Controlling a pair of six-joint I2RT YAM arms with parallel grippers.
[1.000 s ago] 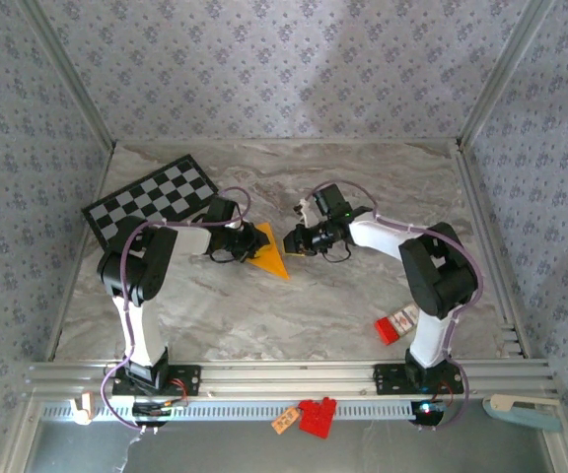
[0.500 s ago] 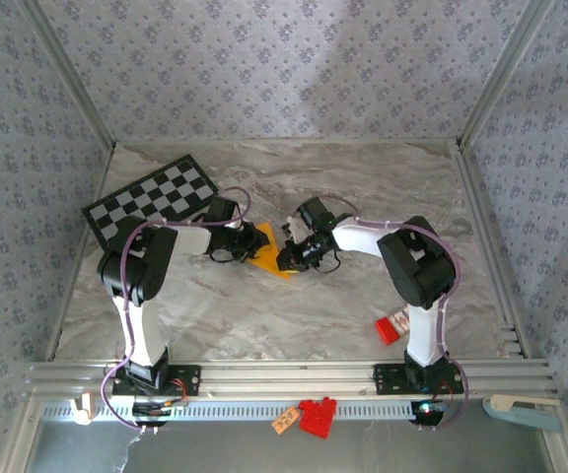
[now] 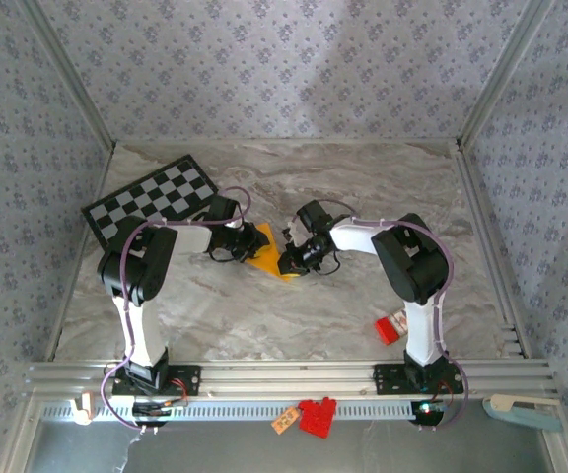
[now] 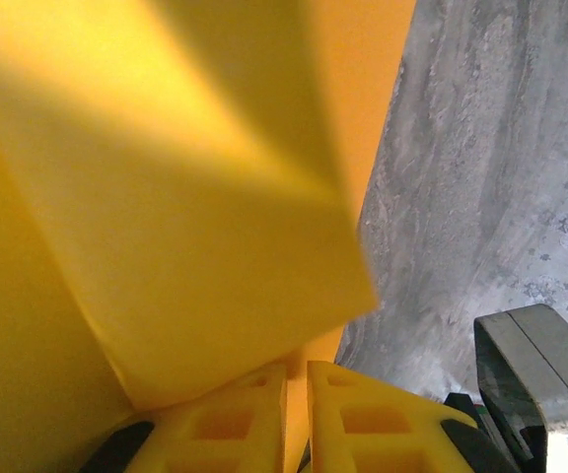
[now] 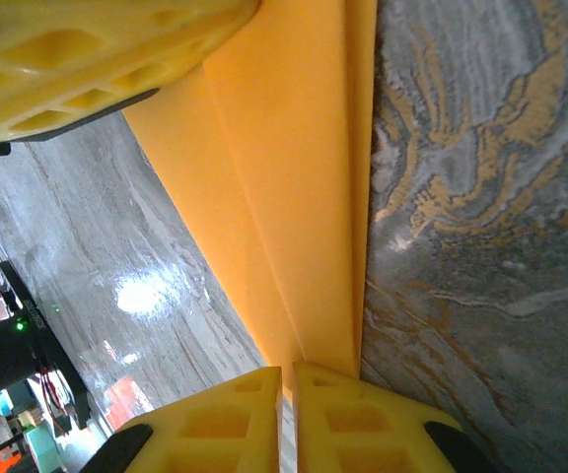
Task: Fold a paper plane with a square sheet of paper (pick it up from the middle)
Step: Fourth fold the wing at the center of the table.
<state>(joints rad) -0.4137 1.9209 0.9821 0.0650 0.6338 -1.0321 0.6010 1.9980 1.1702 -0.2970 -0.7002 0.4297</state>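
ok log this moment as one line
phase: mid-fold | left gripper: shut on folded orange paper | right gripper: shut on same paper's edge

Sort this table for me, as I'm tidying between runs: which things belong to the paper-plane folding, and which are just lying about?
In the job:
- orange paper, partly folded
- left gripper and right gripper, each shut on the paper

Lying about:
- checkered board
- small red block
- red pieces on the front rail
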